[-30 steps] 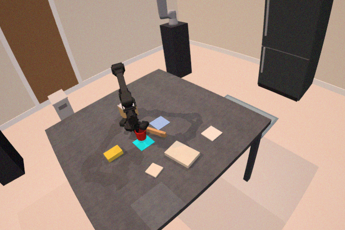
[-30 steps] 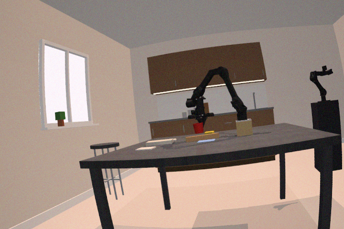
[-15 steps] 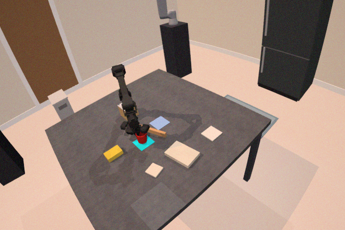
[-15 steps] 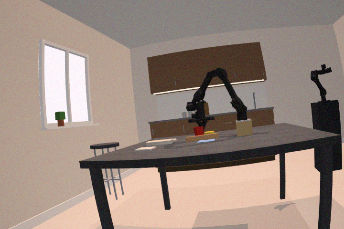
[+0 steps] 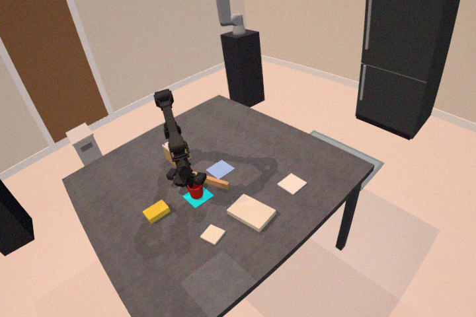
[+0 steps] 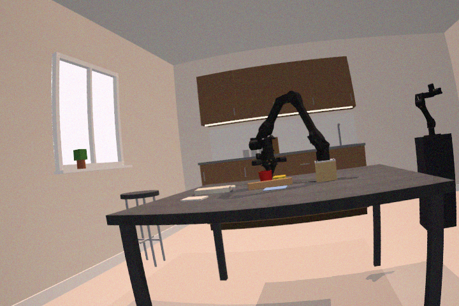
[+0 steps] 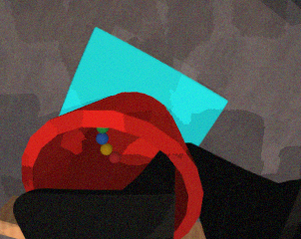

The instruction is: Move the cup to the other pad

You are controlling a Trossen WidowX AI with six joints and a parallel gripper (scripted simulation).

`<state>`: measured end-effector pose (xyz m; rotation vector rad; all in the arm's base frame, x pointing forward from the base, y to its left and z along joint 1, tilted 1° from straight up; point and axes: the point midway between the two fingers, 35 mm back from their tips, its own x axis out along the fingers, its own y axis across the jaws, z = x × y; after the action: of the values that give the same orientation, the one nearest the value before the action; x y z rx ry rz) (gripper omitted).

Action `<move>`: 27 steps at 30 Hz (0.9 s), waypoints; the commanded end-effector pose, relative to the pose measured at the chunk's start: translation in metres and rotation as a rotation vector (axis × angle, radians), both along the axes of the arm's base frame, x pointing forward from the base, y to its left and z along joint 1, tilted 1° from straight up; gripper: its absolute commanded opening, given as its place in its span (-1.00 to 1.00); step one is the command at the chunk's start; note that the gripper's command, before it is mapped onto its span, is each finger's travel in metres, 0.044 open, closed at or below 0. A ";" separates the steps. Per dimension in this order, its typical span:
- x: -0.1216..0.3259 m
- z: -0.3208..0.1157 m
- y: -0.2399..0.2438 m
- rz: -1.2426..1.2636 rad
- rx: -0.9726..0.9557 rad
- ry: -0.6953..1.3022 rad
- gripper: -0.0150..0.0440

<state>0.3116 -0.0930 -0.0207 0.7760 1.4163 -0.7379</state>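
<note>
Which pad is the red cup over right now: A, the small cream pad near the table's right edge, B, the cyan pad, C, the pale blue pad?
B: the top view shows the cup, gripped by the hand, over the cyan pad.

Matt, mottled grey surface (image 5: pixel 283 231); smooth matt red cup (image 5: pixel 196 191); flat matt cyan pad (image 5: pixel 201 199); wood-toned bar (image 5: pixel 217 182); matt black end effector (image 5: pixel 189 179).
</note>
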 end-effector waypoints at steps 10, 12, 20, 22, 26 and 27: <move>0.000 0.000 0.000 0.000 0.000 -0.001 -0.06; 0.000 0.000 0.000 0.000 0.000 -0.001 -0.06; 0.001 0.009 0.000 0.001 0.000 0.000 -0.06; 0.001 0.013 -0.001 0.001 0.000 0.000 -0.06; 0.001 0.020 -0.001 0.002 0.001 0.001 -0.06; 0.001 0.022 -0.001 0.002 0.001 0.001 -0.06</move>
<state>0.3114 -0.0934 -0.0048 0.7769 1.4198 -0.7400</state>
